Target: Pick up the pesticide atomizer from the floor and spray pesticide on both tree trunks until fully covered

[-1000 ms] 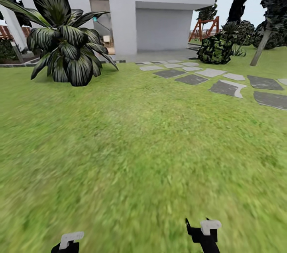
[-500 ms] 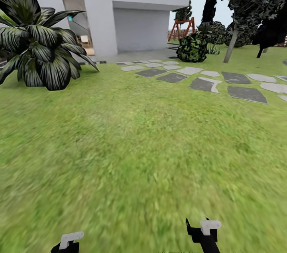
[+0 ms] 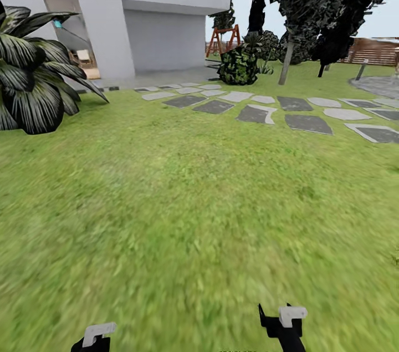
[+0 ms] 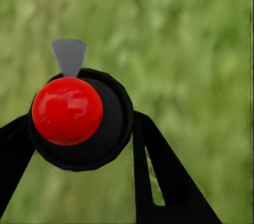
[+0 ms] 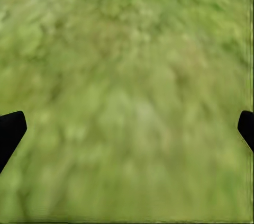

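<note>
The left wrist view looks down on the pesticide atomizer [image 4: 67, 110], a black round body with a red cap and a grey trigger tab. My left gripper [image 4: 79, 134] is shut on it, one black finger on each side, above blurry grass. My right gripper [image 5: 127, 128] is open over the floor [image 5: 127, 75] with nothing between its fingers. Both grippers, left [image 3: 94, 338] and right [image 3: 282, 321], hang low at the head view's bottom edge. Far off at the right stand two trees, one with a pale leaning trunk [image 3: 286, 64], one darker [image 3: 323, 66].
A white house [image 3: 166, 19] rises ahead on the left. A big dark-leaved plant [image 3: 33, 91] stands at the left edge. Grey stepping stones [image 3: 255, 113] cross the lawn toward the right. A round bush [image 3: 238, 66] and a wooden fence [image 3: 377, 51] lie beyond.
The whole view has swung to the right: house, leafy plant and trees slid left, while the fence came into view. Both grippers keep their place in the picture.
</note>
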Controlling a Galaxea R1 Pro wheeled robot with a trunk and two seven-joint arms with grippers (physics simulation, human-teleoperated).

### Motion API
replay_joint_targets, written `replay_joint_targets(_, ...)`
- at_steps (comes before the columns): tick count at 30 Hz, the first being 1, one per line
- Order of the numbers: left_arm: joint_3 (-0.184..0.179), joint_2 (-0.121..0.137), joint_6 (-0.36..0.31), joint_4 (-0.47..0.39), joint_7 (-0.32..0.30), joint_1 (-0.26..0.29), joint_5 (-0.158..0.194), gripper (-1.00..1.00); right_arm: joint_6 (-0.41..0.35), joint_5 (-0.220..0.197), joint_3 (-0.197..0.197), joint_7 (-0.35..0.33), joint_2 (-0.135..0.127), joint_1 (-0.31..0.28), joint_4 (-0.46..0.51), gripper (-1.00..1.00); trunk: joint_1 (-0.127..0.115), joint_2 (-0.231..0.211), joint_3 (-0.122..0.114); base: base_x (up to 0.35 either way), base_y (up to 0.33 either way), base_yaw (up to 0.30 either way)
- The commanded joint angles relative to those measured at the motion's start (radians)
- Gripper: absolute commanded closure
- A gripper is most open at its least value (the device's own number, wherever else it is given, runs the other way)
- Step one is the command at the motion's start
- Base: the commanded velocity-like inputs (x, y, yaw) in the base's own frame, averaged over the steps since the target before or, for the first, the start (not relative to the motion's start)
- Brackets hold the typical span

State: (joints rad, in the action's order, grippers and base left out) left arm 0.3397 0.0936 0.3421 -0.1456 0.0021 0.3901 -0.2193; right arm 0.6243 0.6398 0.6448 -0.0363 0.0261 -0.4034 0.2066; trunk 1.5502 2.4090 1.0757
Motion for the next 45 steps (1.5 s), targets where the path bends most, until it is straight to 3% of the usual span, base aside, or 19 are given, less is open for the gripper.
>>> replay_joint_targets(1,0.0,0.0,0.0,0.0,-0.001,0.0,0.0,1.0,0.0,0.0,0.0,0.001,0.0,0.0,0.0,-1.0,0.0,0.0,0.0,0.0,0.0,-0.3)
replay_joint_targets(40,0.001,0.002,0.0,0.0,-0.001,0.001,0.001,1.0,0.0,0.0,0.001,0.001,-0.002,0.0,0.0,-1.0,0.0,0.0,0.0,0.0,0.0,-0.3)
replay_joint_targets(45,0.0,-0.009,-0.002,0.0,-0.003,0.001,0.003,1.0,0.0,0.0,0.001,0.001,-0.001,0.0,0.0,-1.0,0.0,0.0,0.0,0.0,0.0,-0.3)
